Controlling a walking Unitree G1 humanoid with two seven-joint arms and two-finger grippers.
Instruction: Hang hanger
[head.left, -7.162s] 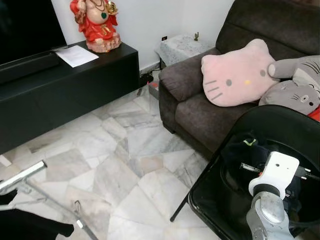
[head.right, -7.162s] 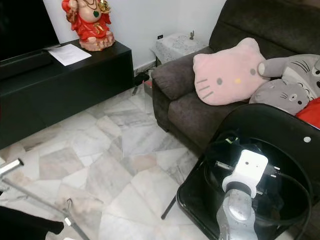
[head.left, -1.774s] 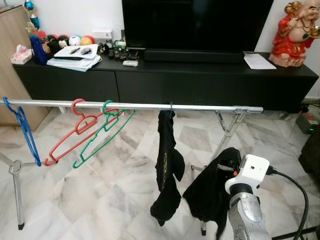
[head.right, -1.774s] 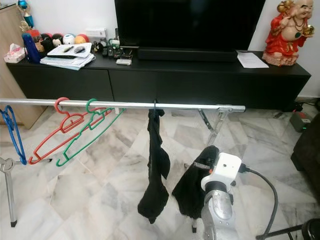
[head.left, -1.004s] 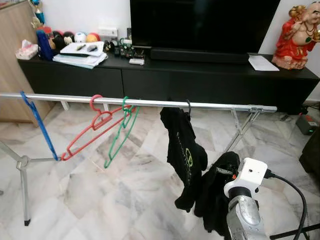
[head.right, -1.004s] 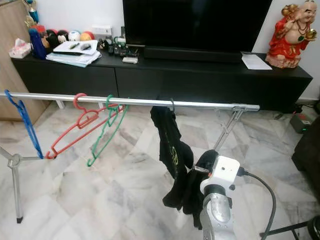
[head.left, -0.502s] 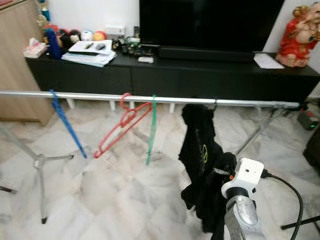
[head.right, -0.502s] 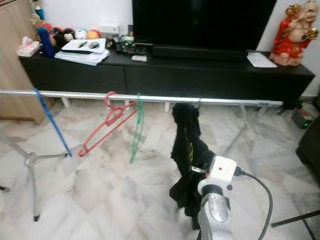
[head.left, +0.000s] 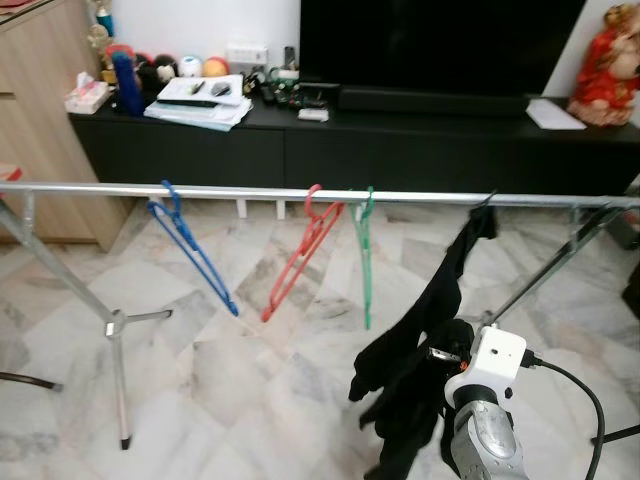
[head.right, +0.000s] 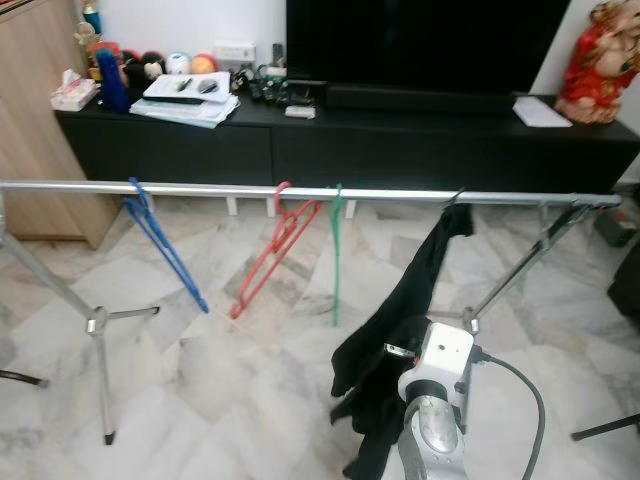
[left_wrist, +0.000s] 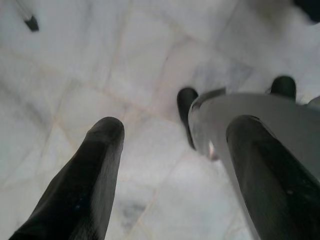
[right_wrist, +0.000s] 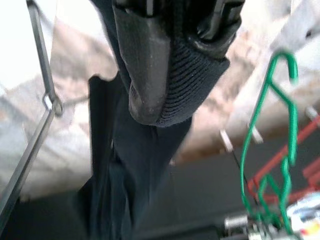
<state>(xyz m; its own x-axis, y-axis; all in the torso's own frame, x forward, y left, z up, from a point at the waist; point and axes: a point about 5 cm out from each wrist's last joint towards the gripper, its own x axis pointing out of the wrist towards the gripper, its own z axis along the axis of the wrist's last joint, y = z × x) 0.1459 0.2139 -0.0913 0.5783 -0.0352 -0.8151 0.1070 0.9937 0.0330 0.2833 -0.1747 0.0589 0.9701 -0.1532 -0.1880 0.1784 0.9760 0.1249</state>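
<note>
My right hand (right_wrist: 170, 75) is clamped on the black cloth garment (head.left: 420, 370), holding it below the long silver metal rail (head.left: 250, 190), where another black garment hangs.

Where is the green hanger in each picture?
Left eye view: green hanger hangs mid-rail, beside the red hanger.
Right eye view: the same spot, slightly further left.
Left wrist view: not in it.
Right wrist view: at one edge.
Shared landmark: the red hanger.
</note>
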